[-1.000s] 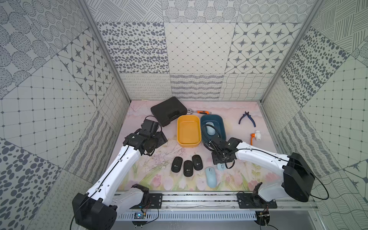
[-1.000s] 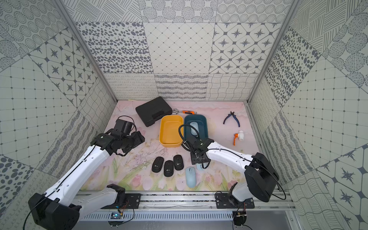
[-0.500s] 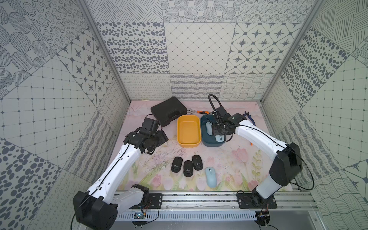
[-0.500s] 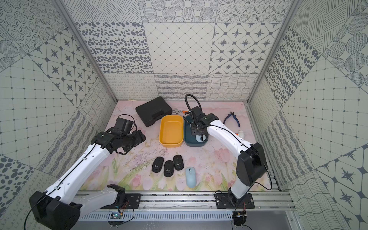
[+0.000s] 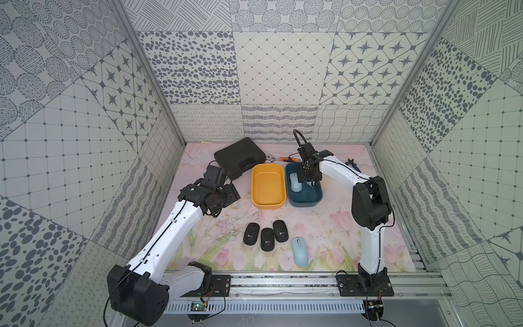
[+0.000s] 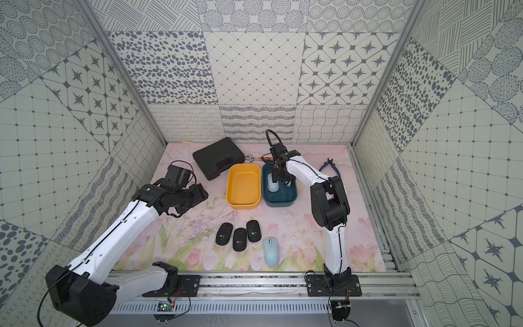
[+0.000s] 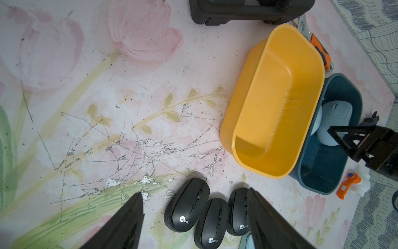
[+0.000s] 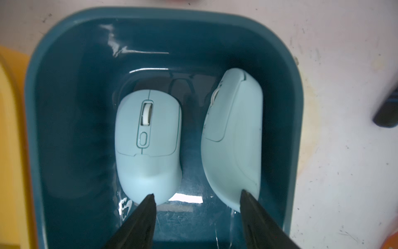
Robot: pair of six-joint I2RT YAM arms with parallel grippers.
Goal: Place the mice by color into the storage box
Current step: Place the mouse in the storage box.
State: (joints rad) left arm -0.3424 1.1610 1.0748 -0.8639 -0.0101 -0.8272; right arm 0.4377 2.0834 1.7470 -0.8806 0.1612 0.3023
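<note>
In both top views the right gripper (image 5: 310,182) hangs over the far half of the teal box (image 5: 305,201). Its jaws stand apart with nothing between them. Inside that box lie two of the pale ones. The flat blue mouse (image 8: 148,146) sits belly-down just at the gripper's 9 o'clock. The tilted blue mouse (image 8: 234,140) leans on its side against the box wall, under the gripper's 3 o'clock edge. The right wrist view shows one mouse ahead of each fingertip, neither gripped.

The third blue mouse (image 5: 300,251) lies on the table (image 5: 325,226) at the right gripper's 6 o'clock, well apart from it. The three black mice (image 5: 267,239) sit close together at about its 7 o'clock.

The yellow box (image 5: 267,204) stands just beside the teal box, at that box's 9 o'clock. The left gripper (image 7: 195,191) hovers at the yellow box's 9 o'clock with its jaws wide and gripping nothing. The black mice are at roughly its 5 o'clock.
</note>
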